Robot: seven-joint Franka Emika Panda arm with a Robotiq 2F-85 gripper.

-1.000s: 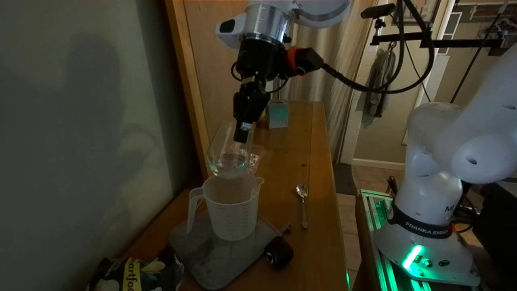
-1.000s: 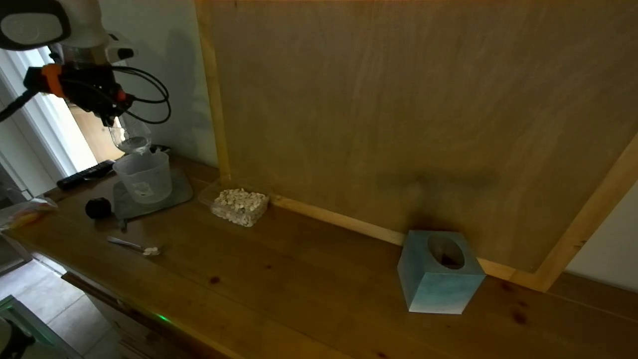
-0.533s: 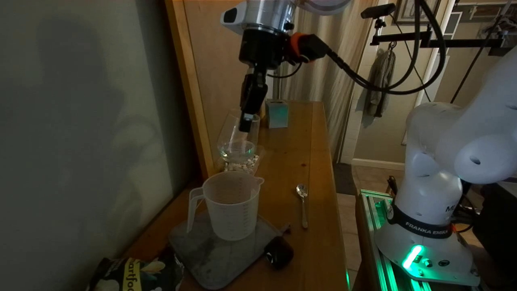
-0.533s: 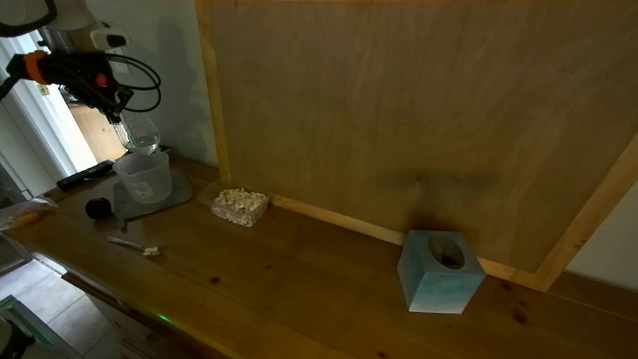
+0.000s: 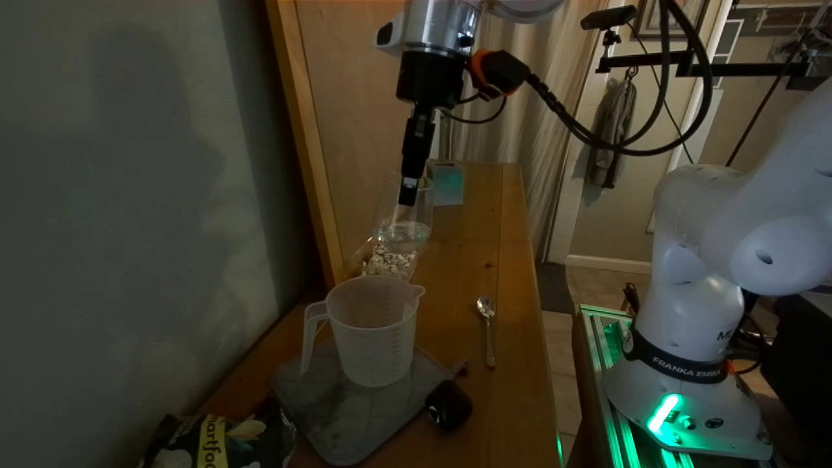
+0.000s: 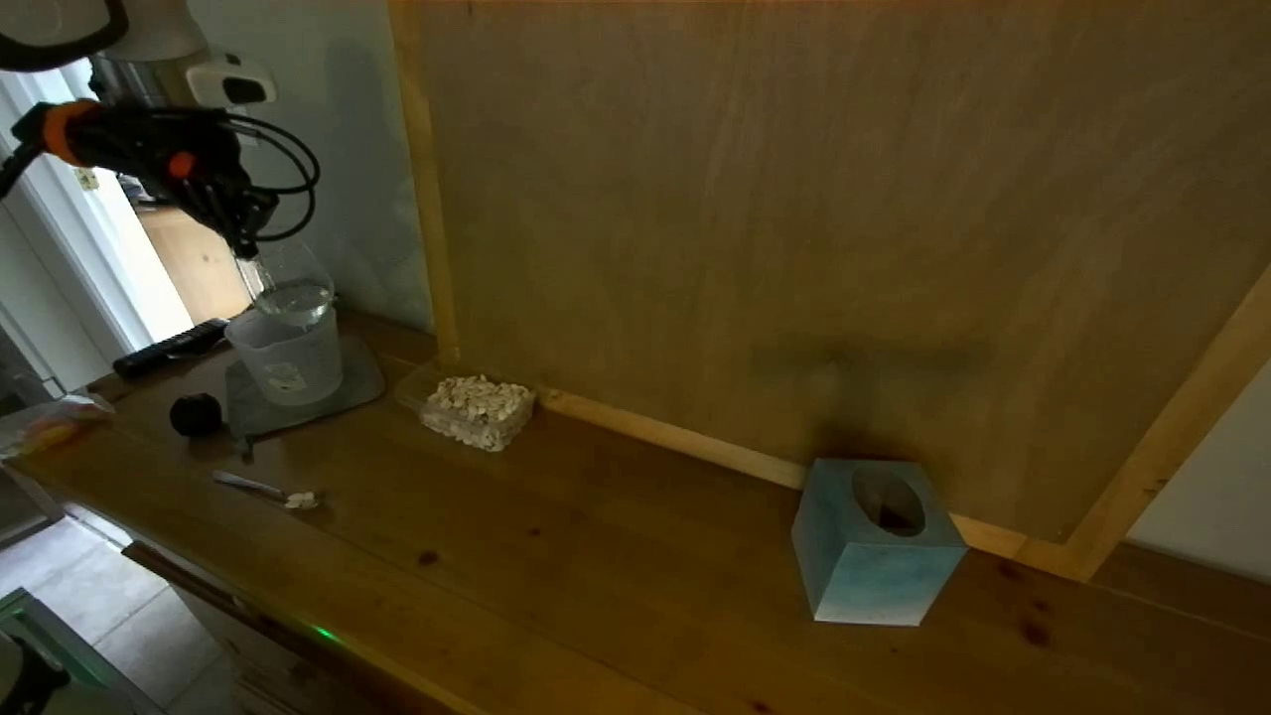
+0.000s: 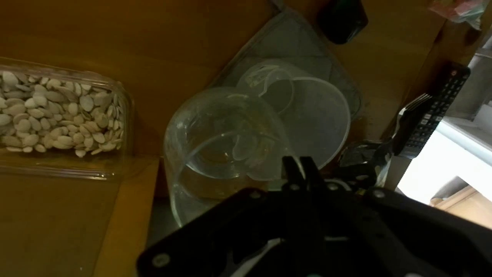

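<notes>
Glass [image 5: 403, 225] held; spoon [image 5: 488, 333] in both exterior views only.

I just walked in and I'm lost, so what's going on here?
A robot arm has its gripper closed on a clear glass by the rim, holding it in the air. Near it, a measuring jug stands on a grey potholder. A clear tub of pale seeds and a spoon sit on the wooden counter.

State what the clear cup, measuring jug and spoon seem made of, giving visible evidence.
Clear cup: glossy and transparent, so glass or clear plastic. Measuring jug: probably satin plastic, given its cloudy, translucent walls. Spoon: probably polished metal, judging by its silvery shine.
</notes>
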